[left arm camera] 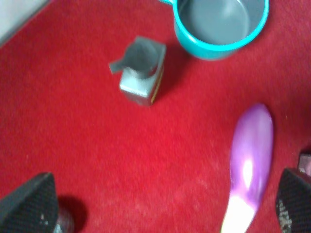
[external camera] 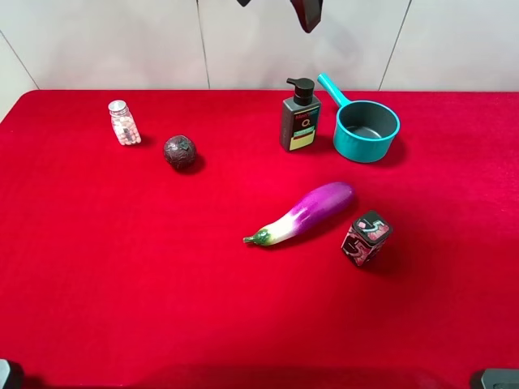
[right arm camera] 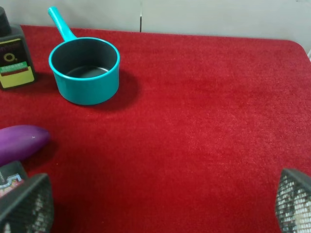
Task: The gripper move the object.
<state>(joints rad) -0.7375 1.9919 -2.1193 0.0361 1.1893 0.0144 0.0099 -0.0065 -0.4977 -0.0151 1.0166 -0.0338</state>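
The dark grey pump bottle (external camera: 300, 118) stands upright on the red cloth at the back centre, just left of a teal pot (external camera: 369, 130). It also shows in the left wrist view (left arm camera: 142, 72), seen from above, and at the edge of the right wrist view (right arm camera: 13, 58). My left gripper (left arm camera: 163, 194) is open and empty, high above the cloth and apart from the bottle; a dark part of an arm (external camera: 306, 14) hangs at the top edge of the exterior view. My right gripper (right arm camera: 161, 194) is open and empty, high over the cloth, to the front right of the pot.
A purple eggplant (external camera: 304, 212) lies in the middle with a dark patterned cube (external camera: 366, 237) to its right. A dark ball (external camera: 179, 151) and a small clear pill bottle (external camera: 124, 123) stand at the back left. A white wall runs behind the table.
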